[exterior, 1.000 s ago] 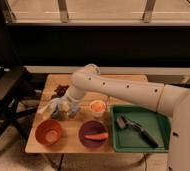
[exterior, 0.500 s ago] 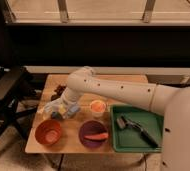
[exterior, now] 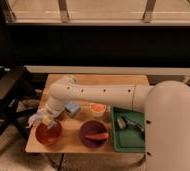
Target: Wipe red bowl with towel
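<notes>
Hovering just above the back rim of the red bowl point(exterior: 49, 134), the gripper point(exterior: 48, 121) is at the front-left corner of the wooden table point(exterior: 113, 80). The towel point(exterior: 34, 119) is bunched just to its left, trailing toward the table edge. Can't tell if the gripper is clamped on the cloth or just against it. Main risk: if the hold is weak, a wiping stroke would likely leave the limp towel behind or flick it off the left edge. Second: the bowl looks light and nothing braces it, so a sideways push could slide or tip it off the near edge, or knock it into the purple bowl point(exterior: 94, 134) to its right. Third: the forearm runs low over the blue sponge block point(exterior: 72, 107) and close to the orange-rimmed cup point(exterior: 97, 108), so a wide sweep may hit either. The green tray point(exterior: 130, 144) is well apart, low risk.
</notes>
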`<state>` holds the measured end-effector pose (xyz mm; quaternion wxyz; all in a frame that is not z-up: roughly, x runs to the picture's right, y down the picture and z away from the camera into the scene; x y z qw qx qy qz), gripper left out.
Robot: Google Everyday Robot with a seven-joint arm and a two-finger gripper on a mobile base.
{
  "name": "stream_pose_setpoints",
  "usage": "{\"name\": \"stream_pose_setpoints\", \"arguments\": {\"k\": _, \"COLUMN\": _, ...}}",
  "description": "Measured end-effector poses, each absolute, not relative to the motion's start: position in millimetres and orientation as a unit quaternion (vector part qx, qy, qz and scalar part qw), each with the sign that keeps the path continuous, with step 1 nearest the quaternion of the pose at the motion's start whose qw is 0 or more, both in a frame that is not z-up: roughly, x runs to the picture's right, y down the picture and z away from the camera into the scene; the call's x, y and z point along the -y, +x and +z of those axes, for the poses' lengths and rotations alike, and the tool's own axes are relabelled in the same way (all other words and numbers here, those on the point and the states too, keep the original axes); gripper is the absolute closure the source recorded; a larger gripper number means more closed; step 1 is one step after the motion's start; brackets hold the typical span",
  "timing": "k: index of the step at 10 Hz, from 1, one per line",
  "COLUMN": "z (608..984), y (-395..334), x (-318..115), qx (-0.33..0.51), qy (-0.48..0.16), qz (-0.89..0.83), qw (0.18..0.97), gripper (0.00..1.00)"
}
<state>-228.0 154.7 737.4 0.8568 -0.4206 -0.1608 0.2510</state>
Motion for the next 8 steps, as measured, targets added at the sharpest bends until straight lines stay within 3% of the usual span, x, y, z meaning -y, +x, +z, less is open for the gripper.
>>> {"name": "stream_pose_setpoints", "arguments": {"k": 5, "z": 739, "y": -228, "x": -160, "qx": 0.163, "qy": -0.429, "qz": 0.256, "qw": 0.851, "gripper": 1.00}}
{"name": "stream_pose_setpoints", "arguments": {"k": 8, "z": 747, "y": -234, "x": -201, "qx": 0.177, "qy": -0.459, "qz": 0.273, "qw": 0.827, "gripper": 1.00}}
